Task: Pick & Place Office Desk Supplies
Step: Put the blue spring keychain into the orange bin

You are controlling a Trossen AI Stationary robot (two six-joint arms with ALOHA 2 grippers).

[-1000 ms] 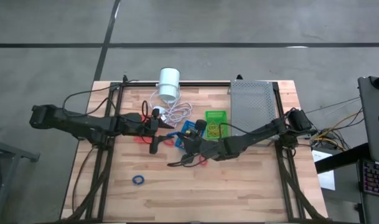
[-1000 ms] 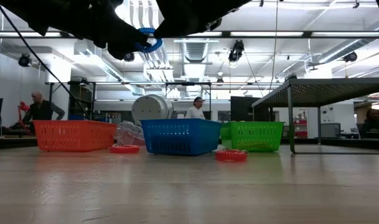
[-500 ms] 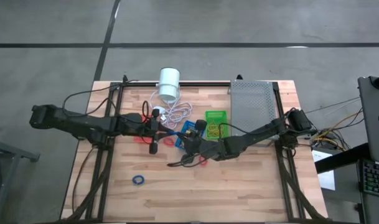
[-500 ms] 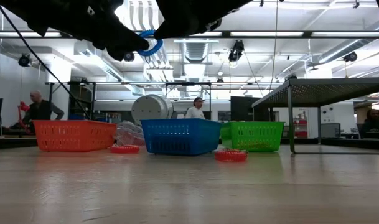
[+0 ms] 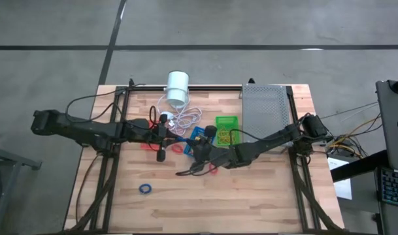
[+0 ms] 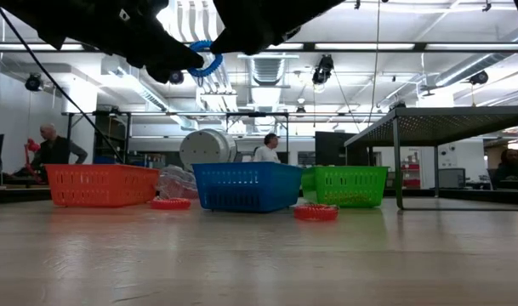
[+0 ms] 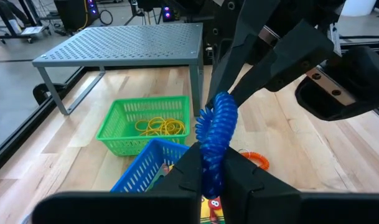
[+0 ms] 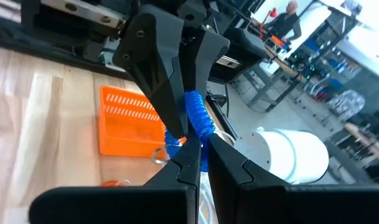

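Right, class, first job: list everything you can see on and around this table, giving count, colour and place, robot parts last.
table: one, pale wood.
baskets: three in a row, red-orange basket, blue basket, green basket holding yellow bands.
red bands: two, on the table by the baskets.
blue band: one, alone on the left arm's side.
blue coiled band: one, in the air.
cylinder: one, white, back edge.
cord: one, white, beside it.
tray: one, grey, perforated, back right.
people: two, far behind.
left gripper: shut on the blue coiled band.
right gripper: shut on it too.
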